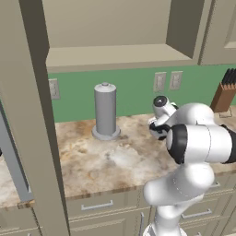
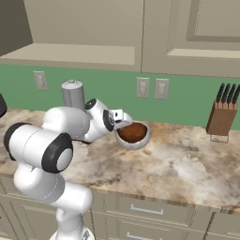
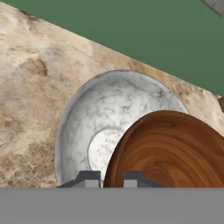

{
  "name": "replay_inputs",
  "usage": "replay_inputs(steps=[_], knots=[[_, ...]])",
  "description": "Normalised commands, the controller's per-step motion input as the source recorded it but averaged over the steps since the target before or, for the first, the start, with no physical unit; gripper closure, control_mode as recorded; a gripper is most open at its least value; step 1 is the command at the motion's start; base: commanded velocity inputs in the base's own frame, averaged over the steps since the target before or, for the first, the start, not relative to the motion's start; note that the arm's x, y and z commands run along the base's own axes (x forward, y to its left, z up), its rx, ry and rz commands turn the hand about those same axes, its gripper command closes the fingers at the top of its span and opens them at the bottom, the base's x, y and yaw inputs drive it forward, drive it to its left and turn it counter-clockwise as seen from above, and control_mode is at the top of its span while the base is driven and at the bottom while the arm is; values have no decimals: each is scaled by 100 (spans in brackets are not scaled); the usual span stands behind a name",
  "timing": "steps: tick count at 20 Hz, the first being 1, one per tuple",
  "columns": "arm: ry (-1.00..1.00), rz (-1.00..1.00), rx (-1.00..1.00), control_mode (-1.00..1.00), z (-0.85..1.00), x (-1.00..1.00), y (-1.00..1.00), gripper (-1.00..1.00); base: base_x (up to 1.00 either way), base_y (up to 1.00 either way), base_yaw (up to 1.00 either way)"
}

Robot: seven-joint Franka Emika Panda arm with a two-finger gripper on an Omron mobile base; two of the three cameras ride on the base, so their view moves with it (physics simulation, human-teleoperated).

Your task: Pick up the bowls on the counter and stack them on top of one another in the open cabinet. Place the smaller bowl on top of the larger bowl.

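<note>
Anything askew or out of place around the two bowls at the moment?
Yes. The glossy reddish-brown bowl sits tilted inside the pale marbled grey bowl on the mottled stone counter, with the gripper shut on its rim. The open cabinet's shelf holds no bowl.

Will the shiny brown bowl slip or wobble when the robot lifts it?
Probably a little. The brown bowl looks glossy and smooth, so it may be slippery. The gripper seems shut on just its rim, so it could tilt. It looks stiff, like wood, so it shouldn't bend. It hangs tipped over the white bowl.
</note>
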Motion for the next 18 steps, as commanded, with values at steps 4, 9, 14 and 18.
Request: replay_inputs(steps=[4, 9, 14, 18], knots=[[-11, 2, 1, -100, 2, 8, 0, 100, 0, 0, 0], [-5, 2, 0, -100, 0, 13, 0, 100, 0, 0, 0], [0, 2, 0, -100, 0, 14, 0, 100, 0, 0, 0], [0, 3, 0, -100, 1, 15, 4, 100, 0, 0, 0]])
